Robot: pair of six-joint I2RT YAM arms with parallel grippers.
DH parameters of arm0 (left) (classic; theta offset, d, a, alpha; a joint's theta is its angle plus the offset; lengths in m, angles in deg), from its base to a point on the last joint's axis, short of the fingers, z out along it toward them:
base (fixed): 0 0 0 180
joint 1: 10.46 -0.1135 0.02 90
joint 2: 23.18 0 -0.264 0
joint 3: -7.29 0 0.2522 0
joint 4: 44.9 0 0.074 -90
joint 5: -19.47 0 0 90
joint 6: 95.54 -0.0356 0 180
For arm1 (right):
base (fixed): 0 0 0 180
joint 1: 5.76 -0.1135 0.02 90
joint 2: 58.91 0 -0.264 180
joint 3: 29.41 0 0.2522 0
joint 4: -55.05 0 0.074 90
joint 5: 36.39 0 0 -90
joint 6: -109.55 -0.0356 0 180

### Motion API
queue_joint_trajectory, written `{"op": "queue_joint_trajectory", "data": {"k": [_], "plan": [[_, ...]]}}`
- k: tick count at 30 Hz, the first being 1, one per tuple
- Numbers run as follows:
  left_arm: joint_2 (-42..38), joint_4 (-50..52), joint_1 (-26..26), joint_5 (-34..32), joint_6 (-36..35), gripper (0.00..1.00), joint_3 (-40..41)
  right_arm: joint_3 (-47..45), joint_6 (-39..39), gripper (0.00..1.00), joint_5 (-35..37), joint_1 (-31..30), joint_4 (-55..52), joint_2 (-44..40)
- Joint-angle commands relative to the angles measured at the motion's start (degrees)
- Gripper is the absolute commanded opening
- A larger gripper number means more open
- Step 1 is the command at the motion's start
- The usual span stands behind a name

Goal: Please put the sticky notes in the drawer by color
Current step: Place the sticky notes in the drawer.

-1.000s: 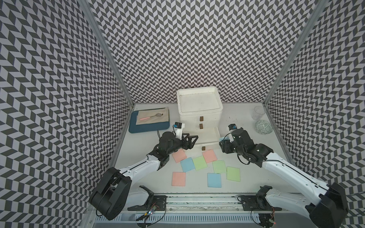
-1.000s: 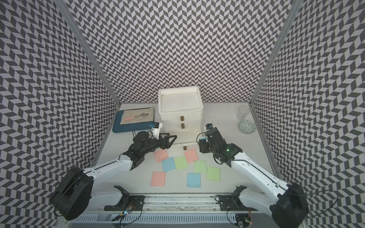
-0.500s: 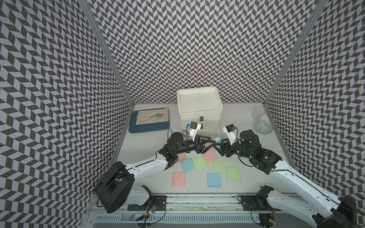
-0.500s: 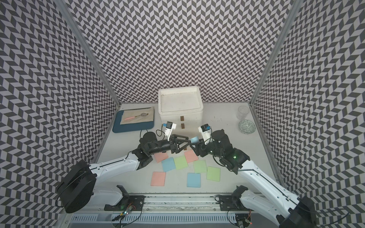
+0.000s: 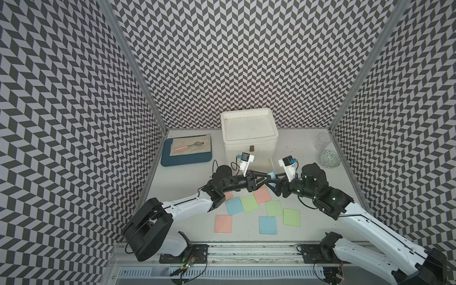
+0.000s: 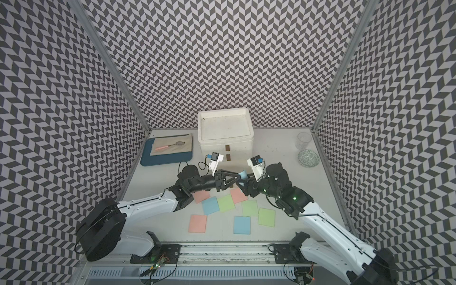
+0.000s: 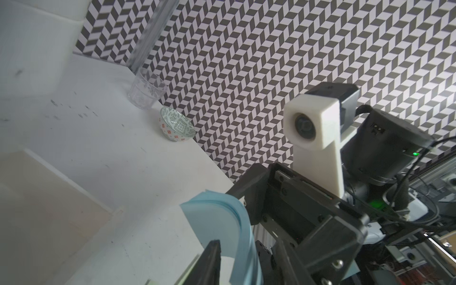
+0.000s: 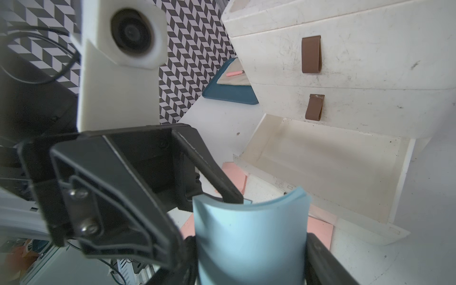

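Left pincer (image 5: 268, 177) narrowed onto blue note (image 8: 249, 234); contact unclear.

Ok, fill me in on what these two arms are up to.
It looks like a mid-air handover. The right gripper pinches a light blue sticky note, bowed in its grip, in front of the white drawer unit. The left gripper touches the note's free edge; whether it grips yet is unclear. The bottom drawer stands open and looks empty. Eight other notes lie on the table: three pink, three green, two blue.
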Motion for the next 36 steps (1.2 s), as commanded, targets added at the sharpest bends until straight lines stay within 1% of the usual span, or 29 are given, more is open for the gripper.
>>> {"op": "queue_joint_trajectory", "data": {"k": [1, 2, 3, 4, 5, 8, 11, 14, 18, 20, 23, 26, 29, 36], "plan": [[0.4, -2.1, 0.3, -0.5, 0.2, 0.28, -1.5, -1.0, 0.3, 0.68, -0.7, -0.4, 4.9, -1.7], [0.4, -2.1, 0.3, -0.5, 0.2, 0.20, -1.6, -1.3, 0.2, 0.68, -0.5, -0.4, 5.4, -2.0], [0.5, -2.0, 0.3, -0.5, 0.3, 0.15, -1.7, -1.6, 0.1, 0.69, -0.1, -0.4, 5.8, -2.3], [0.3, -1.9, 0.3, -0.7, 0.3, 0.10, -1.6, -1.8, -0.1, 0.71, 0.5, -0.4, 6.1, -2.6], [-0.1, -1.5, 0.3, -1.2, 0.0, 0.08, -1.5, -1.9, -0.3, 0.74, 1.4, -0.4, 6.1, -2.9], [-1.8, 0.7, -0.2, -3.4, -1.4, 0.07, -1.4, -2.1, -2.0, 0.83, 3.9, -0.3, 6.6, -3.7], [-4.4, 3.9, -1.8, -6.3, -2.1, 0.07, -1.1, -1.3, -3.2, 0.89, 4.9, 0.4, 6.7, -4.2], [-6.6, 8.5, -5.0, -10.9, -1.2, 0.05, -0.9, -0.3, -4.4, 0.92, 6.6, 2.5, 6.1, -3.6], [-6.3, 10.3, -9.6, -13.0, 1.0, 0.05, -0.8, -1.3, -6.7, 0.92, 8.5, 5.6, 6.8, -2.6], [-5.0, 11.4, -11.2, -13.3, 1.3, 0.05, -1.3, -2.3, -6.7, 0.92, 8.5, 5.7, 7.6, -2.5], [-2.4, 12.0, -12.2, -14.0, 0.7, 0.05, -1.6, -4.0, -5.8, 0.93, 9.6, 5.7, 7.7, -2.3], [1.0, 11.5, -12.7, -14.6, 0.4, 0.06, -1.9, -6.4, -4.0, 0.93, 11.4, 5.7, 8.1, -2.5], [4.7, 9.6, -13.2, -13.9, 0.9, 0.06, -2.4, -9.1, -2.8, 0.93, 13.2, 5.7, 9.6, -3.2], [12.3, 9.6, -13.4, -14.1, -0.5, 0.07, -6.8, -14.8, -1.9, 0.93, 15.4, 5.7, 14.3, -5.2]]}}
